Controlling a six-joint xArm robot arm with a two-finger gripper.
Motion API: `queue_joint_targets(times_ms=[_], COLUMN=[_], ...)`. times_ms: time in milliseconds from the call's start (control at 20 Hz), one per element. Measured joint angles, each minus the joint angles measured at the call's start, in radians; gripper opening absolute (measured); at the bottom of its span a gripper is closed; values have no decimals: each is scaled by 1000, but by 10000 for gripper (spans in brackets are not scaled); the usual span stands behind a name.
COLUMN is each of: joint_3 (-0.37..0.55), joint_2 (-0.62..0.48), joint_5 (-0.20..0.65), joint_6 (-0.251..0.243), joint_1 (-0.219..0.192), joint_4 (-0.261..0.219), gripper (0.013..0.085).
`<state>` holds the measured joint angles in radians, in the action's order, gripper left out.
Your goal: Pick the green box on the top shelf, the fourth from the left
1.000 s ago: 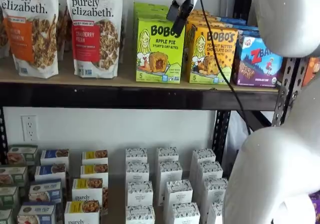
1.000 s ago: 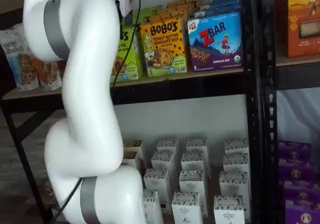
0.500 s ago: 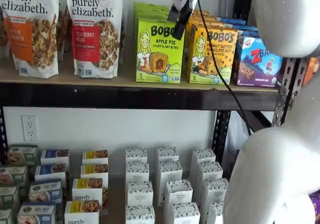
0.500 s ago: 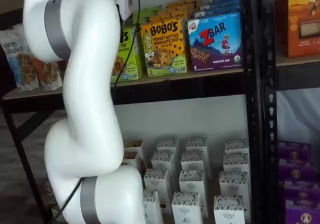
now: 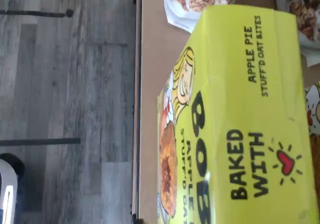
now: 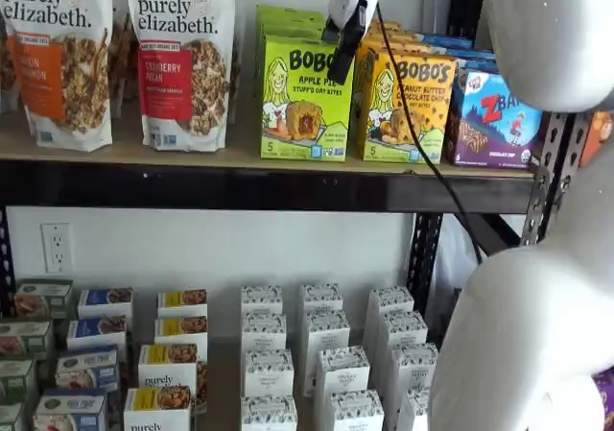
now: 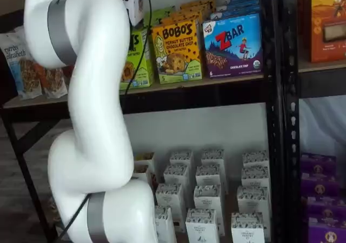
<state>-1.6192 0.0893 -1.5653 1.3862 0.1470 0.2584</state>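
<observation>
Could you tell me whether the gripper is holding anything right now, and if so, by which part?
It cannot be told. In a shelf view the gripper shows side-on at the top right corner of the green box, which stands on the top shelf.

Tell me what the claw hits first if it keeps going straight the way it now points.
Most likely the top of the lime-green cardboard Bobo's apple pie box. The white-bodied, black-fingered claw points down at its upper right corner, and the right half of the wrist view shows that box's top panel. Depth is unclear.

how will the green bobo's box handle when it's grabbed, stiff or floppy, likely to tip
The green box is flat-sided cardboard, so probably stiff and easy to clamp. It stands tall on a narrow base on the top shelf, so a push may tip it. Its smooth printed faces could slip.
</observation>
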Motion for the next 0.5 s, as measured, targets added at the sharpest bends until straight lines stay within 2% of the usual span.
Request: queue_joint_targets(times_ms=[150, 200, 350, 500], joint_3=[3, 5, 2, -5], joint_2=[1, 1, -2, -7], joint_5=[2, 2, -3, -12], joint_6=[1, 1, 0, -1], joint_1=[-1, 0, 1, 1], joint_4=[7, 8, 10, 9], gripper=[690, 690, 610, 610])
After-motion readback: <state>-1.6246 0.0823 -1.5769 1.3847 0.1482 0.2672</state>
